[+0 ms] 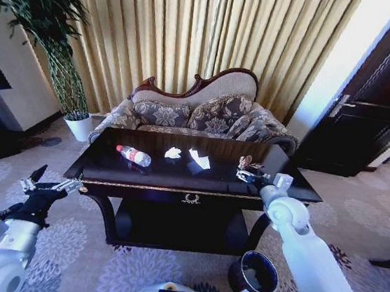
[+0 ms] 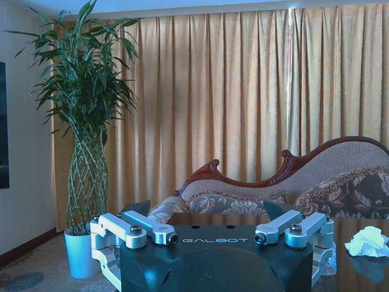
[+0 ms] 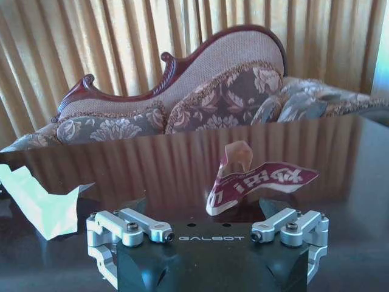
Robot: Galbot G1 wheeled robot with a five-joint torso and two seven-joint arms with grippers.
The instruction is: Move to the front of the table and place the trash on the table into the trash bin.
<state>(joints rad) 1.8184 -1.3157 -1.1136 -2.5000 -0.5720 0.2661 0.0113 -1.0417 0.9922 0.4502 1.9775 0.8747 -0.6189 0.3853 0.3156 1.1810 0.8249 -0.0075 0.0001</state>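
I have the right pincer [image 1: 248, 174] spread open on the counter [image 1: 177, 180] at a red wrapper [image 3: 255, 182], and the left pincer [image 1: 48, 184] open beside the counter.

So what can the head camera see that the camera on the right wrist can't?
Head view alone: the bottle lying on the table, the round dark bin on the carpet by the table's right front leg, the potted plant, the door, and the left gripper, open, off the table's left end.

Right wrist view alone: red print on the torn wrapper just ahead of the open right gripper.

Both: the sofa, the curtains, that wrapper, and white crumpled paper.
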